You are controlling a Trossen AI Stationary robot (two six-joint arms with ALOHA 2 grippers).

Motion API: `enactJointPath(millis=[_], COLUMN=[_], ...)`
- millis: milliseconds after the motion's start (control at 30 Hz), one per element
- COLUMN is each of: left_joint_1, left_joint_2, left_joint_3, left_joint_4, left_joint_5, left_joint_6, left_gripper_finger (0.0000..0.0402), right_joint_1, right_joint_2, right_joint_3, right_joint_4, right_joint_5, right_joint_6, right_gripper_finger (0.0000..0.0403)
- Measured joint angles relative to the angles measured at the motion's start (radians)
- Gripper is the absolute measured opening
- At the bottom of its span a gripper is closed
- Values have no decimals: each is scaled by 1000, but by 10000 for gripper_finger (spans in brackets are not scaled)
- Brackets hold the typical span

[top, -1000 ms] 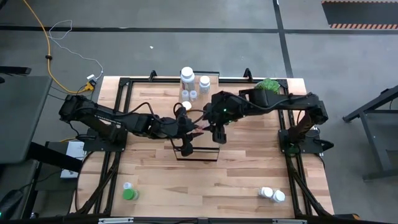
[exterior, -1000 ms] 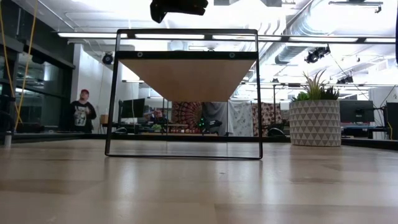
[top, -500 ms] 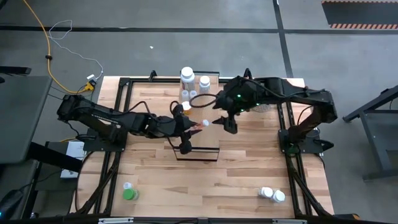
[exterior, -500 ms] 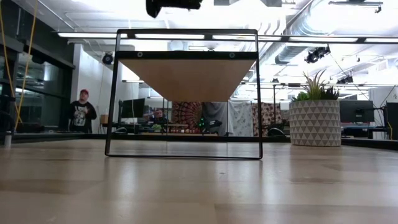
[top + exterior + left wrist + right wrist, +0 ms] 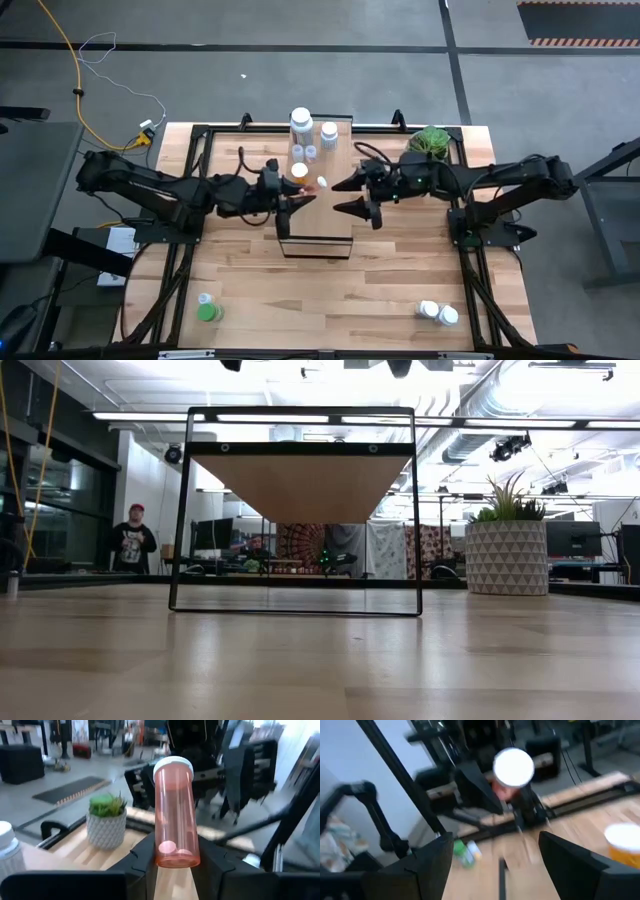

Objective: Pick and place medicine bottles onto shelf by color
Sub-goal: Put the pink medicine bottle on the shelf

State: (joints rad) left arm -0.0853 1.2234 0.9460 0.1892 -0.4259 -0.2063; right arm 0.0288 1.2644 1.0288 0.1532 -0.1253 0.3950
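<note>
My left gripper point(image 5: 303, 196) hovers over the middle of the pale-wood shelf point(image 5: 318, 226) and is shut on a clear orange-pink bottle point(image 5: 175, 815) with a white cap point(image 5: 322, 183). My right gripper point(image 5: 346, 197) is open and faces it from the right, a short way off the cap point(image 5: 514, 767). White bottles point(image 5: 301, 122) and an orange one point(image 5: 299, 170) stand by the table's far edge. A green bottle point(image 5: 208, 311) stands near left, and two white ones point(image 5: 438, 313) near right. The shelf point(image 5: 300, 480) stands on its thin black frame. My left gripper pinches the orange-pink bottle by its base end point(image 5: 178, 856) between the two fingers point(image 5: 142, 857). They come about level from the table's left and lie along the bottle. The bottle is lifted clear above the shelf, its capped end point(image 5: 172, 765) pointing toward the right gripper.
A potted green plant point(image 5: 432, 138) stands at the far right, beside the right arm. A black frame point(image 5: 200, 135) runs around the tabletop. Bare wood lies between the shelf and the near edge. People point(image 5: 130, 540) are in the room beyond the table.
My left gripper has carried the bottle up and toward the far edge, still over the middle of the shelf. My right gripper has turned from pointing down at the shelf to pointing level toward the left, and its arm has stretched out low toward the right.
</note>
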Motion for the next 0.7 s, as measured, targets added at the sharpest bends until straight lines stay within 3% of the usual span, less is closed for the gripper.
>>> enactJointPath(millis=[200, 700], left_joint_1=[0, 1], left_joint_2=[8, 32], left_joint_3=[-55, -57], left_joint_4=[172, 183], left_joint_5=[-3, -5], left_joint_6=[-20, -27], left_gripper_finger=[90, 90], right_joint_1=[0, -2], right_joint_2=[21, 44], right_joint_3=[1, 7], right_joint_4=[66, 270], right_joint_5=[0, 20], right_joint_6=[-30, -33], right_gripper_finger=[284, 284])
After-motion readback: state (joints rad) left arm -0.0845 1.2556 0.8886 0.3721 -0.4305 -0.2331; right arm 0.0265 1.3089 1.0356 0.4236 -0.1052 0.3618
